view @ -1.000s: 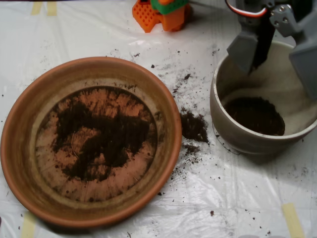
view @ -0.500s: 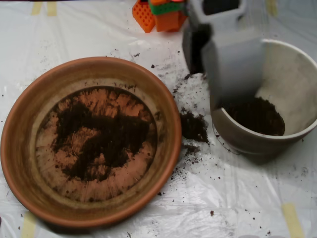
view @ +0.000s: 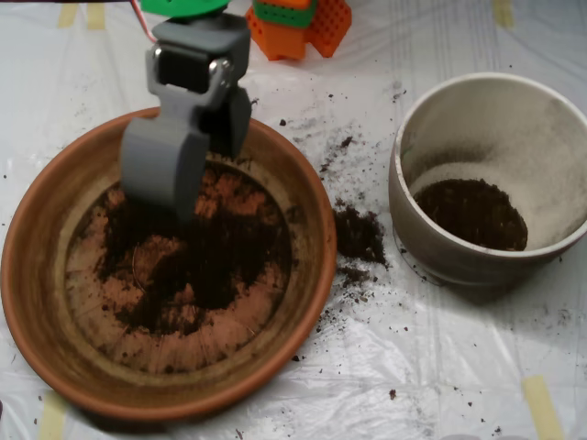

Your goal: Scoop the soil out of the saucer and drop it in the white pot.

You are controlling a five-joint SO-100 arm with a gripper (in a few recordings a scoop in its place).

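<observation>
Over the saucer [view: 37,275] and its soil [view: 197,266], the fingers [view: 188,174] hang slightly parted, holding nothing visible.

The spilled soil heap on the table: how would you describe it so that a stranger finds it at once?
Start from the terracotta saucer on the left and the white pot on the right. On the plastic sheet between them lies a dark soil heap, close to the saucer's right rim. It is the one dense clump; around it are only scattered crumbs.

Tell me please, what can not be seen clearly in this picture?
Overhead view:
- Soil and saucer floor under the scoop: hidden by it.
- Scoop's inside: its grey shell covers it.
- Arm above the scoop: cut by the top edge.
- Pot base: hidden by its own wall.
</observation>
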